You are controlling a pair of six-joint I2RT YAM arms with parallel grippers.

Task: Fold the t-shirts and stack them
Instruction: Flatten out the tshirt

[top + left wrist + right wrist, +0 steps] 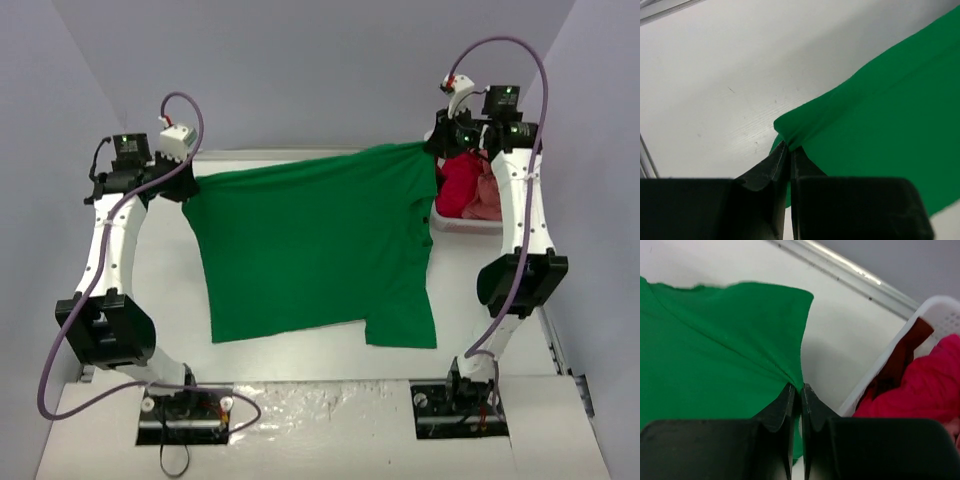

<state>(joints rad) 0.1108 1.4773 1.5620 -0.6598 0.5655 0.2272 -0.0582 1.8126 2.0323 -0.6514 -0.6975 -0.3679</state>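
The bright green t-shirt [315,245] is stretched between both arms over the white table, its far edge lifted and its near part lying on the table. My left gripper [188,185] is shut on the shirt's far left corner; the pinched cloth shows in the left wrist view [790,142]. My right gripper [432,148] is shut on the far right corner, seen in the right wrist view [801,386]. A crimson red t-shirt [458,183] and a salmon pink one [484,200] lie bunched in the basket; the red one also shows in the right wrist view [920,390].
The white slatted basket [465,226] stands at the far right of the table, just right of my right gripper; its rim shows in the right wrist view [890,355]. A raised rail [850,270] runs along the table's far edge.
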